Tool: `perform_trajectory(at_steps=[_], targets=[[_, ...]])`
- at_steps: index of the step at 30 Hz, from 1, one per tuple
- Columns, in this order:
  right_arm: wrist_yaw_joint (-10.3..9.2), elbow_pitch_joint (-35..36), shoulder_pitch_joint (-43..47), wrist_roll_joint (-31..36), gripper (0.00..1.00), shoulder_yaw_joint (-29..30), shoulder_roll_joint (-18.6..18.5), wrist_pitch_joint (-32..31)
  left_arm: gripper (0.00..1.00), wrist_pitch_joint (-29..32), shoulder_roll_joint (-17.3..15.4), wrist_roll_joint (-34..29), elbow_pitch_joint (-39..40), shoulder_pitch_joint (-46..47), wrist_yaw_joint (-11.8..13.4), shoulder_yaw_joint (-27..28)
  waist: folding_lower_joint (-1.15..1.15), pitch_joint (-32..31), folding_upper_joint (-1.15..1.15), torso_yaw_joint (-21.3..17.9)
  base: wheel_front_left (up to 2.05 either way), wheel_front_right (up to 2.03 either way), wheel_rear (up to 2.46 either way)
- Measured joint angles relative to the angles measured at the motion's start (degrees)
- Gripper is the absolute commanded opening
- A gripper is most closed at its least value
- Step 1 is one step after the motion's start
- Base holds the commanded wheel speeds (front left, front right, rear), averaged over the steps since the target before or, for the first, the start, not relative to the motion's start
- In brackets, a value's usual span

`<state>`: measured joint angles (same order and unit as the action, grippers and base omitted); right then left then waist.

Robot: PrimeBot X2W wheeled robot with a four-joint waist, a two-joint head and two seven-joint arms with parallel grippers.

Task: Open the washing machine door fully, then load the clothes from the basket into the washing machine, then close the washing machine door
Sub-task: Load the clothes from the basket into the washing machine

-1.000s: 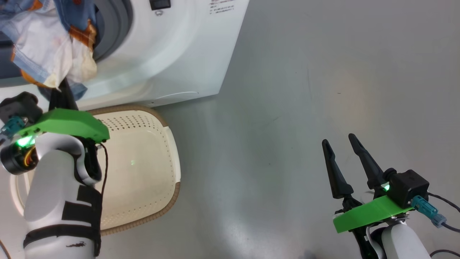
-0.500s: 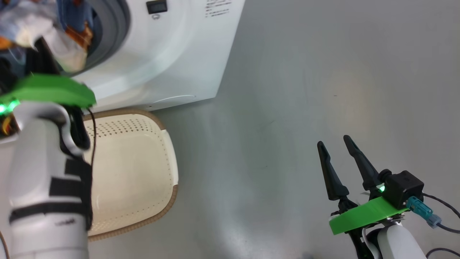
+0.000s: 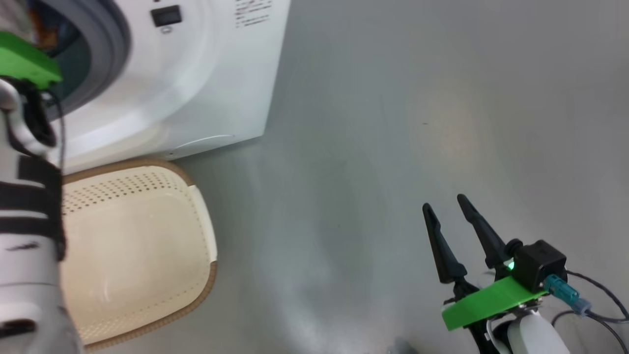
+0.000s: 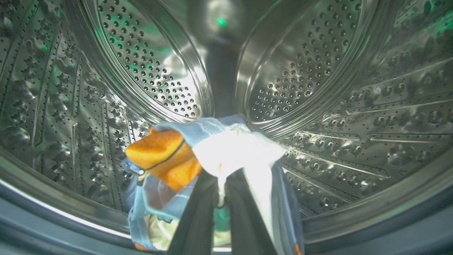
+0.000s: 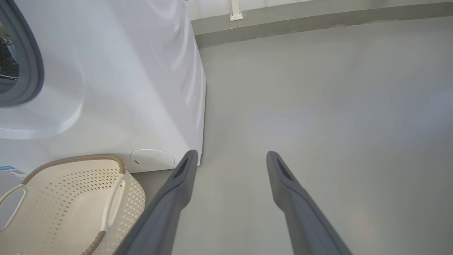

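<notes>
My left gripper [image 4: 221,177] reaches through the mouth of the washing machine [image 3: 196,88] and is shut on the clothes [image 4: 212,148], a bunch of light blue, orange and white fabric hanging over the steel drum [image 4: 318,71]. In the head view, that arm's pale forearm [image 3: 24,236] crosses the left edge. The cream basket [image 3: 206,285] lies on the floor before the machine with nothing in it, and it also appears in the right wrist view [image 5: 70,198]. My right gripper [image 3: 443,201] hovers open over the bare floor at the lower right. The washing machine door is out of view.
Grey floor [image 3: 393,123] spreads to the right of the machine. A wall base [image 5: 318,17] runs behind it. Cables [image 3: 599,295] trail from my right wrist. A round cover [image 5: 152,159] sits low on the machine's front.
My left arm has carried the clothes up from the rim of the opening into the drum. The head view has shifted. The right gripper has stayed open and in place.
</notes>
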<state>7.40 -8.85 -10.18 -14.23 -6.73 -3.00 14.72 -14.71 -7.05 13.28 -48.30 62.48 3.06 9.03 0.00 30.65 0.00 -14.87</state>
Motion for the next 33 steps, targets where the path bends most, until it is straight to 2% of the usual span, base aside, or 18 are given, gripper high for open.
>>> perform_trajectory(at_steps=[5,10,12,13,17,23,29,33], targets=[[0.00,-0.12,2.22,0.02,1.00,-0.20,-0.09,0.00,0.00,0.00,-4.49,-1.99,-5.98,5.48,1.76,0.58,0.00,0.56,0.00,-1.93,0.00,0.00,0.00],[0.00,0.04,3.59,0.03,1.00,-0.32,-0.41,0.00,0.00,0.00,-6.86,-2.58,-10.72,9.78,1.68,0.31,0.00,1.71,0.00,-2.95,0.00,0.00,0.00],[0.00,0.14,3.67,0.03,1.00,-0.40,-0.42,0.00,0.00,0.00,-7.27,-2.61,-11.45,10.51,1.64,0.16,0.00,1.99,0.00,-3.11,0.00,0.00,0.00],[0.00,0.53,4.13,0.02,1.00,-0.44,-0.43,0.00,0.00,0.00,-8.13,-3.57,-11.96,11.43,0.71,-1.01,0.00,2.63,0.00,-3.41,0.00,0.00,0.00],[0.00,1.16,4.48,0.03,1.00,-0.62,-0.45,0.00,0.00,0.01,-9.70,-5.17,-12.28,13.83,0.73,-1.96,0.00,3.95,0.00,-3.92,0.00,0.00,0.00],[0.00,2.24,6.82,0.03,1.00,-0.19,-0.65,0.00,0.00,0.01,-10.12,-3.82,-9.17,16.16,2.27,0.82,0.00,5.40,0.00,-4.61,0.00,0.00,0.00],[0.00,3.16,6.95,0.03,1.00,-0.24,-0.60,0.00,0.00,0.01,-10.14,-3.83,-4.54,16.52,2.31,1.72,0.00,6.79,0.00,-4.92,0.00,0.00,0.00],[0.00,3.33,6.94,0.03,1.00,-0.11,-0.44,0.00,0.00,0.00,-10.07,-4.14,4.23,16.48,2.31,2.57,0.00,8.04,0.00,-5.31,0.00,0.00,0.00]])
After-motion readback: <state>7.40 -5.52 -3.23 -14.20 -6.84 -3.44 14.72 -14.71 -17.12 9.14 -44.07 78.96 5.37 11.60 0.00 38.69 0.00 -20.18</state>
